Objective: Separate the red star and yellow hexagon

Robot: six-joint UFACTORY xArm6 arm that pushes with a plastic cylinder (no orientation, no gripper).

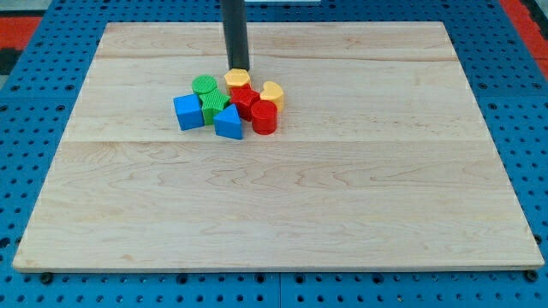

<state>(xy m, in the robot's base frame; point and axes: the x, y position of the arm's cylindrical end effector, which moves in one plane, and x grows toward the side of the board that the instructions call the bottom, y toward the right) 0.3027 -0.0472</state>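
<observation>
Nothing looks separated yet: the yellow hexagon (237, 79) and the red star (244, 97) sit pressed together at the top of a tight cluster, a little toward the view's top and left of the board's middle. Packed around them are a green cylinder (204, 84), a green block (214, 104) whose shape I can't quite make out, a blue cube (187, 112), a blue triangle (229, 123), a red cylinder (264, 117) and a yellow heart (272, 92). So the whole job seems still ahead.

There is no pincer on this arm to open or clench, only the dark rod, grasping nothing. Its tip (238, 68) stands at the hexagon's far edge, touching or very nearly so, with the star just beyond the hexagon toward the view's bottom. The wooden board (342, 214) lies bare around the heap
</observation>
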